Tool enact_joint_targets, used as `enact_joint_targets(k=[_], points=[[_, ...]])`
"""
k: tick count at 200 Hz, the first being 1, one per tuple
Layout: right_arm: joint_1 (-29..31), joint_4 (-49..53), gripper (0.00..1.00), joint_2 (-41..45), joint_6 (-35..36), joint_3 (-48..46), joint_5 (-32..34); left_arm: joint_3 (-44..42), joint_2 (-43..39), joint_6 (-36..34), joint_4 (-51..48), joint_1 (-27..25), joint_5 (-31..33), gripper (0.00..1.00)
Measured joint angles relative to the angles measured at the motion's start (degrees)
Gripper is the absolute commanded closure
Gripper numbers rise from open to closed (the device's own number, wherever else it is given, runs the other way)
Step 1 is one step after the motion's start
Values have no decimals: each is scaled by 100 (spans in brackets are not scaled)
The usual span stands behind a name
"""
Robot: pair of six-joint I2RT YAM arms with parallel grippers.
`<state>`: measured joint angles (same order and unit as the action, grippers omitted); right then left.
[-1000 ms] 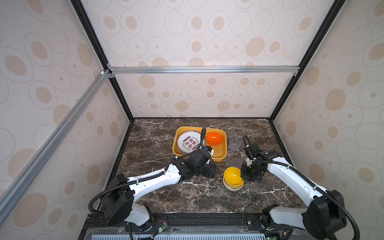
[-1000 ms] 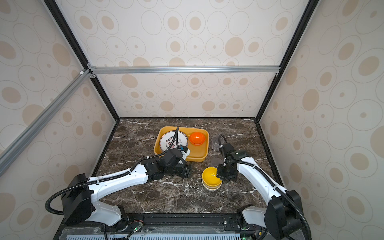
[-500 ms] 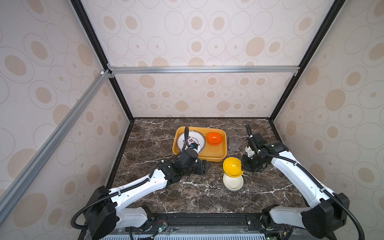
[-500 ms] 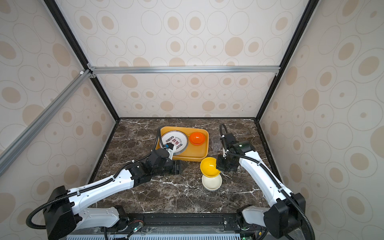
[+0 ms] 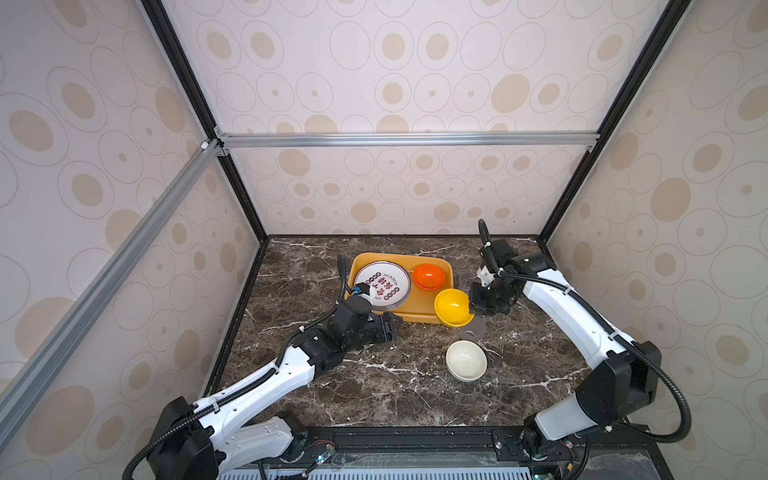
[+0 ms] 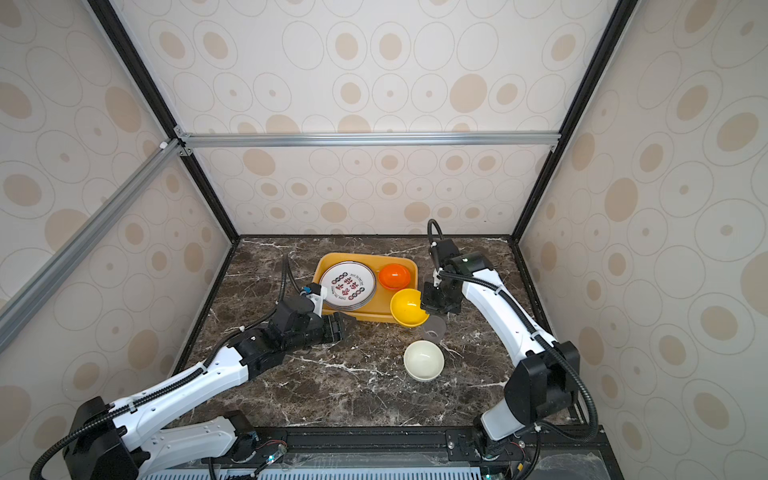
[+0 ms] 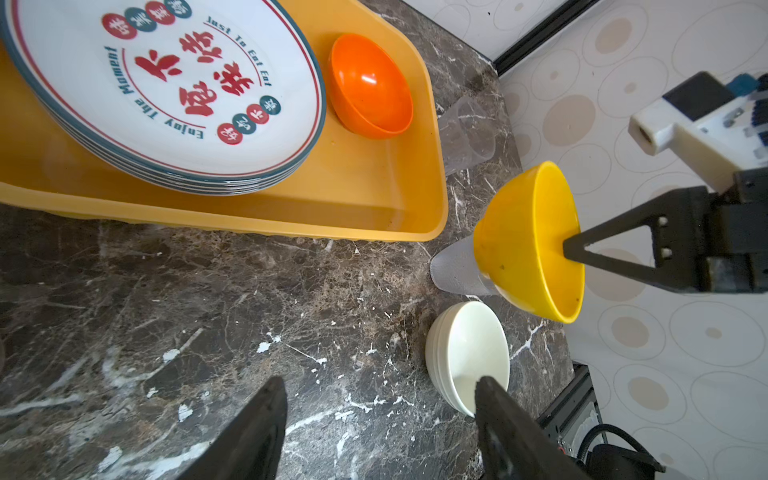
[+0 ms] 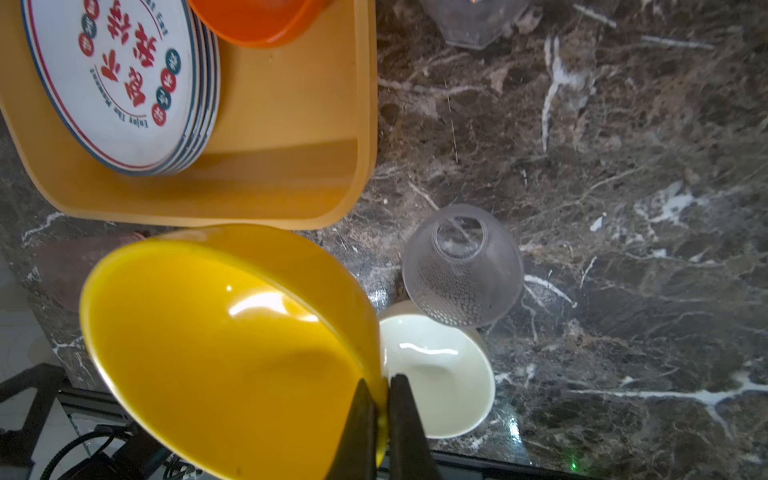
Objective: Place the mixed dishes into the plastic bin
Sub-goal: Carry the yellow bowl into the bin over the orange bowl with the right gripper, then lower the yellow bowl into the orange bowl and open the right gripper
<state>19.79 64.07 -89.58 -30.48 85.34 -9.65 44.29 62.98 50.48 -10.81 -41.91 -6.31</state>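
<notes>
Black-fingered, the left gripper (image 7: 380,384) hovers well above the dark marble table (image 5: 374,386), just in front of the bin's near left corner. Its jaws are spread wide with nothing between them.

Next comes the mustard-yellow bin (image 5: 417,316), set toward the back of the table. A stack of white plates (image 5: 382,284) with red characters and dark green rims fills its left half, the stack leaning on the bin's left wall. An orange bowl (image 5: 429,276) sits upright in the far right corner of the bin, just beside the plates.

At the bin's near right corner hangs a yellow bowl (image 5: 453,307) – lifted off the table, tipped steeply on its side, and not in the bin. The right gripper (image 8: 381,380) holds it by the rim, its two fingers pinched together with one inside the bowl and one outside.

Just in front and to the right of the yellow bowl a greyish see-through cup (image 8: 461,266) stands mouth down on the marble. A second clear cup (image 7: 465,133) stands by the bin's far right side, outside it. Nearer the front edge, an off-white bowl (image 5: 466,360) rests upright on the table – in the left wrist view its side shows several rims, like bowls nested together.
</notes>
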Motion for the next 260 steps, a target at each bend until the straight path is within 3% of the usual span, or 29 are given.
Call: enact_joint_targets(k=[171, 260], points=[[-164, -31, 100, -3547, -48, 3713, 46, -122, -219, 269, -94, 175, 13, 29], [-188, 122, 100, -4365, -155, 4400, 42, -131, -219, 313, -151, 197, 22, 29]])
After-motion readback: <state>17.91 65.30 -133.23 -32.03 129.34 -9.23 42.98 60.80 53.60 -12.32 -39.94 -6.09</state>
